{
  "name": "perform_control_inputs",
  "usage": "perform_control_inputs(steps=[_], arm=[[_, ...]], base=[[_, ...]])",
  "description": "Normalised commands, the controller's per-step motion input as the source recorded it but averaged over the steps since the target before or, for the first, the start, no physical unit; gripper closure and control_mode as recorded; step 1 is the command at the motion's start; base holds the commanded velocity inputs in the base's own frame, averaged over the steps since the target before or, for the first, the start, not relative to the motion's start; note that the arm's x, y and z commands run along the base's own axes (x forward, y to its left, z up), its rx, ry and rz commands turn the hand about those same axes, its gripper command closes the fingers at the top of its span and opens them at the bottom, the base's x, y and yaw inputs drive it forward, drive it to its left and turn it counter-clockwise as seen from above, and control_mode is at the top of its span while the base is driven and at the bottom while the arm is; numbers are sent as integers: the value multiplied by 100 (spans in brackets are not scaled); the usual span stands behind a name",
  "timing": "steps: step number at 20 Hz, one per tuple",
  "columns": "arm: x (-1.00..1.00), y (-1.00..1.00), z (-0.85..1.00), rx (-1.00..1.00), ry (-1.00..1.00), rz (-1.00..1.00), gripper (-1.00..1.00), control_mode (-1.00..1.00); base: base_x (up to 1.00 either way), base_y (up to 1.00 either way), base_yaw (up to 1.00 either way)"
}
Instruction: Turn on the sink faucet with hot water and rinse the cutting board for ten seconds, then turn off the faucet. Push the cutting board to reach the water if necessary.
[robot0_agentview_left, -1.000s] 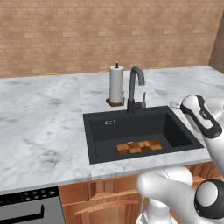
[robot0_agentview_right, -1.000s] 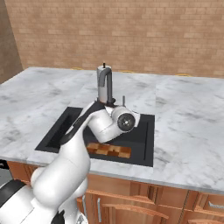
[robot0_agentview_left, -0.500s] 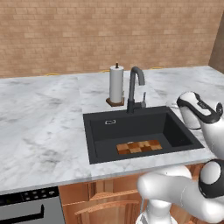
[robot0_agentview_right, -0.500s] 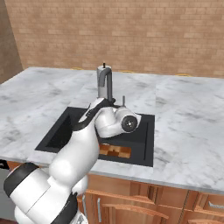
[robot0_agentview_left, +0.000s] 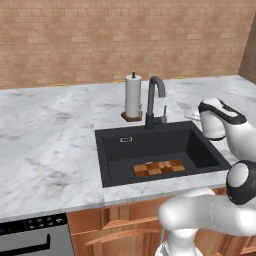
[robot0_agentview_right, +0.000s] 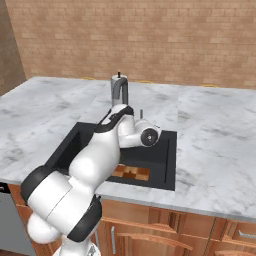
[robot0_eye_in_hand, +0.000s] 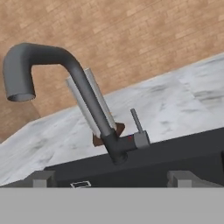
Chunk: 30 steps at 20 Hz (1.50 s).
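Faucet (robot0_agentview_left: 154, 100) of dark grey metal, a tall gooseneck, stands at the back rim of a black sink (robot0_agentview_left: 197, 147) set into a pale marble table (robot0_agentview_left: 45, 145). Its arched spout curves forward over the basin, and a thin lever (robot0_eye_in_hand: 136, 120) points upward from a small block on the side of its base. Just behind the faucet stands a white paper towel roll (robot0_agentview_left: 133, 96) on a brown stand.

A checkered cutting board (robot0_agentview_left: 161, 167) lies flat on the sink floor, near the front wall, well apart from the faucet's base.

The white arm rises from below the table's front edge, bends at a dark-jointed elbow and reaches over the sink's right side, its wrist level with the faucet's base. In the hand view the claw (robot0_eye_in_hand: 113, 180) faces the faucet's base and lever, its two dark fingertips (robot0_eye_in_hand: 42, 179) spread wide apart with nothing between them, touching nothing.
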Motion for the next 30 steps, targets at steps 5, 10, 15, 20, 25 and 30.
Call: perform_control_inputs(steps=[5,10,15,20,25,30], arm=[[27,0,0,0,-12,0,-100,-100],[21,0,-8,0,-13,0,-100,-100],[4,0,-6,0,-2,0,-100,-100],[12,0,0,0,12,0,-100,-100],[12,0,0,0,11,0,-100,-100],[28,0,-1,0,0,0,-100,-100]], base=[[0,0,0],[0,0,0],[0,0,0],[0,0,0],[0,0,0],[0,0,0]])
